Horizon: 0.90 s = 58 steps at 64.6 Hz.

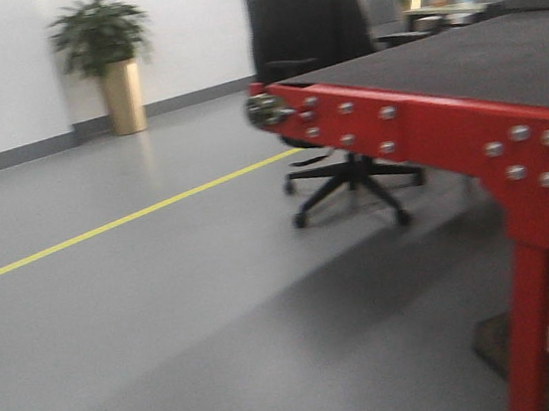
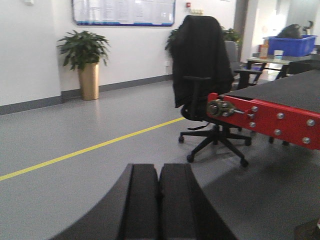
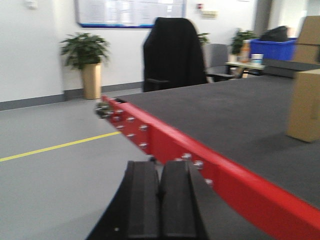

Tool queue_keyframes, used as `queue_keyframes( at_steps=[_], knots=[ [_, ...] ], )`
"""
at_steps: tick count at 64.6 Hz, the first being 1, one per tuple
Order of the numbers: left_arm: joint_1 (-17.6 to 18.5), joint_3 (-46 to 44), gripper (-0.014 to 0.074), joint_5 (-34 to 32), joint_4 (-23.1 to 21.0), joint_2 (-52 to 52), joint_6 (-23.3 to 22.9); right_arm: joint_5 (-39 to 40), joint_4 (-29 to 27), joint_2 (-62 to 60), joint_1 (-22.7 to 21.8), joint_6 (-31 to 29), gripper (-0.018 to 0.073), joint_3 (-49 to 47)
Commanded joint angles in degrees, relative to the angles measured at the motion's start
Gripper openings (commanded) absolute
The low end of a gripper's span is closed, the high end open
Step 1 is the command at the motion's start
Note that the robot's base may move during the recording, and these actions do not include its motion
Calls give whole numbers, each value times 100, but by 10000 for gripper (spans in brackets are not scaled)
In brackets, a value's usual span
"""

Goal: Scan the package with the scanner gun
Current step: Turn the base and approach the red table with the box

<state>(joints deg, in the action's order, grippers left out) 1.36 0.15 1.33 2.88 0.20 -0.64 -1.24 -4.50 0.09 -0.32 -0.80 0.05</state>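
The scanner gun does not show in any view. My left gripper [image 2: 159,167] is shut, its two black pads pressed together with nothing between them, out over the grey floor to the left of the red-framed table [image 2: 270,117]. My right gripper [image 3: 160,164] is also shut and empty, just short of the table's red side rail [image 3: 200,155]. The black belt surface [image 3: 225,110] stretches away beyond that rail. The frames are blurred.
Brown cardboard boxes [image 3: 305,105] stand on the belt at the right edge, cut off by the frame. A black office chair draped with a dark jacket [image 2: 200,60] stands by the table's far corner. A potted plant [image 1: 106,56] and yellow floor line [image 1: 126,219] lie left.
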Motion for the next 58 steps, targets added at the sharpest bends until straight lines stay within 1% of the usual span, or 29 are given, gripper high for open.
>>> queue_keyframes(
  at_steps=[1,58],
  knots=[
    [-8,-15,-111,-98,-13,-20,20,86,-6,-9,-18,-24,-160,-5],
    [-8,-15,-111,-98,-13,-20,20,86,-6,-9,-18,-24,-160,-5]
  ],
)
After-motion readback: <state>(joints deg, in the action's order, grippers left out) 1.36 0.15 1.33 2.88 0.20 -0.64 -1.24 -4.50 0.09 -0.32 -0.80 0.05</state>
